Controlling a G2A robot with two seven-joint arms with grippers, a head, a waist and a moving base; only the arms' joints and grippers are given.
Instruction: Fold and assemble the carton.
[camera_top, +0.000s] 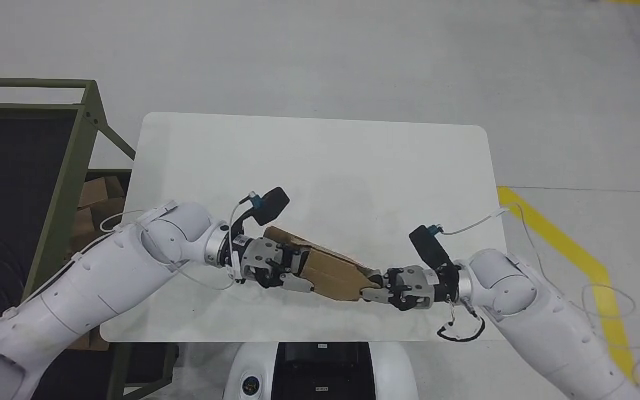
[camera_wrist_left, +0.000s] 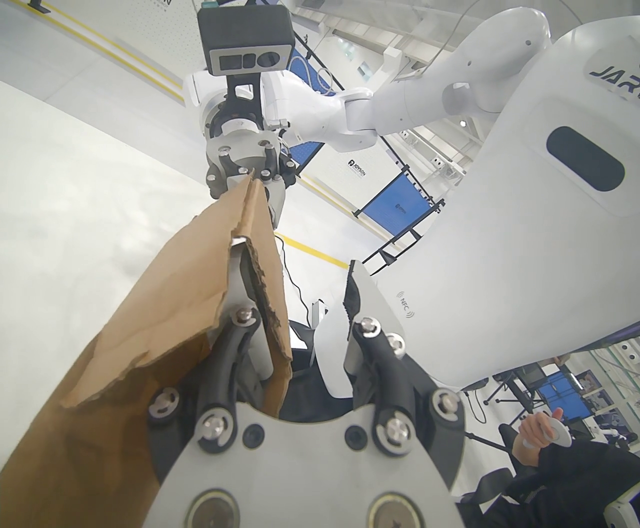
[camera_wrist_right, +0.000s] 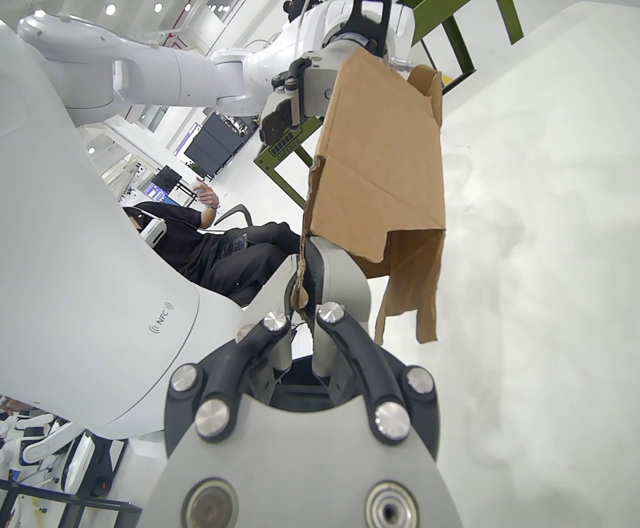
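Low in the middle of the top view, one brown carton (camera_top: 330, 270) spans between two end effectors, above the near edge of one white surface (camera_top: 330, 160). Whether its underside touches that surface cannot be made out. The left end effector (camera_top: 298, 274) has its fingers apart. In the left wrist view one finger (camera_wrist_left: 242, 320) is half hidden behind a torn carton wall, and the other (camera_wrist_left: 365, 305) stands bare, clear of the cardboard. The carton's lower corner is cut off at that frame's lower left. The right end effector (camera_top: 374, 290) is clamped on the carton's ragged edge, which covers part of its fingertips in the right wrist view. One green frame (camera_top: 85, 130) at the top view's upper left is cropped by the frame edge.
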